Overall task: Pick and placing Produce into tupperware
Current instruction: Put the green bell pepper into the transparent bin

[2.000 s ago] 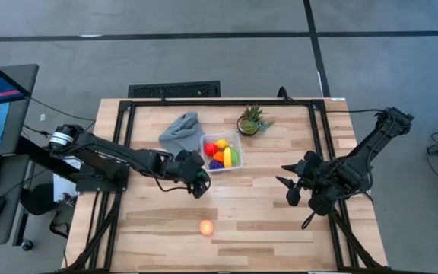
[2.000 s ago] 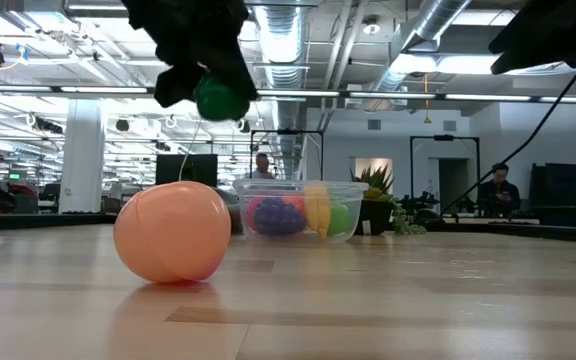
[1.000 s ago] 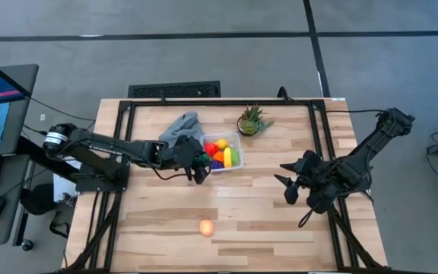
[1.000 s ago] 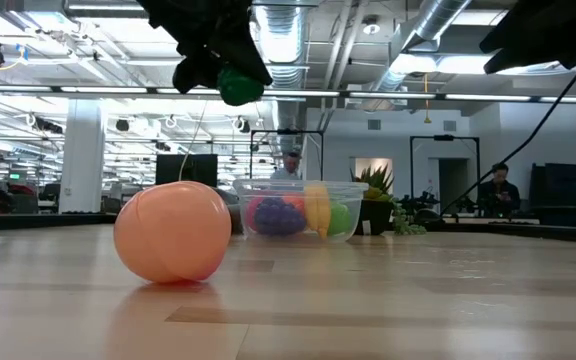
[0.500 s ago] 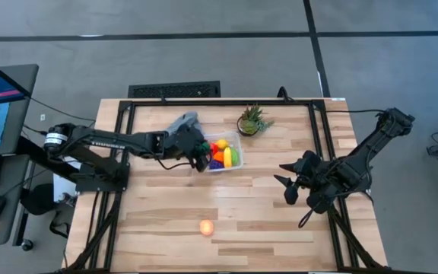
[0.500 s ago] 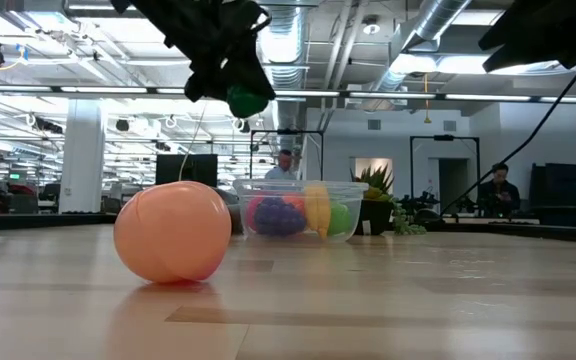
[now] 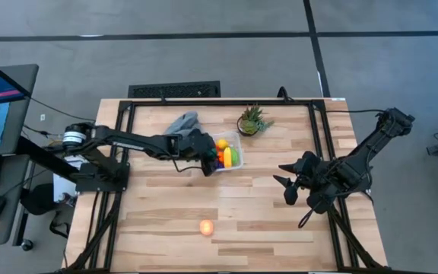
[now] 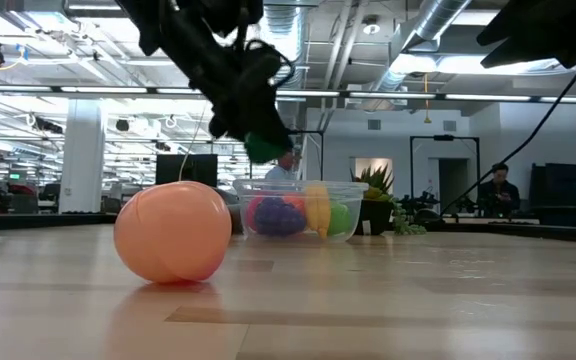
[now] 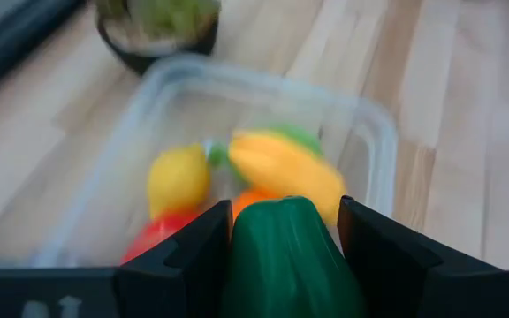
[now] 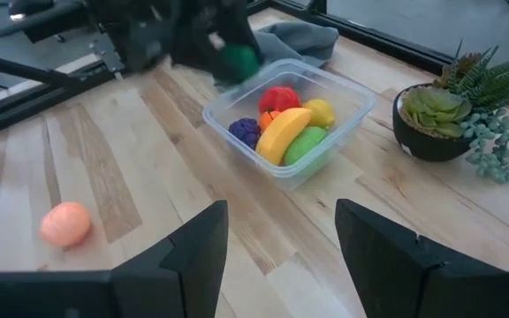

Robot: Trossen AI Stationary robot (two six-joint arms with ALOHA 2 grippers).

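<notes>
My left gripper [image 7: 208,157] hangs over the left rim of the clear tupperware [image 7: 234,144], shut on a dark green toy vegetable [image 9: 285,256]. The same green toy shows in the low view [image 8: 265,147] and the right wrist view [image 10: 237,60]. Inside the tupperware [image 10: 343,110] lie a red, a yellow, an orange, a purple and a light green toy and a yellow banana [image 10: 281,131]. A peach toy [image 7: 206,226] rests on the table near its near edge. My right gripper [image 7: 286,183] waits open, above the table's right half. My left gripper pinches the dark green toy vegetable between its two fingers [image 9: 197,256], one on each side of its body [image 9: 281,234]. The toy is lifted clear, above the tupperware's left rim. The dark fingers hide the contact in the high view.
A spiky potted plant [image 7: 252,120] stands just beyond the tupperware's far right corner. A grey cloth [image 7: 181,124] lies at its far left. Bare wood stretches between the tupperware and the peach toy [image 8: 173,232]. People and equipment show in the room beyond.
My left gripper has carried the green toy from the table's middle toward the far edge and to the right, ending over the tupperware's left rim. It has stayed shut on the toy. The peach toy has not moved.
</notes>
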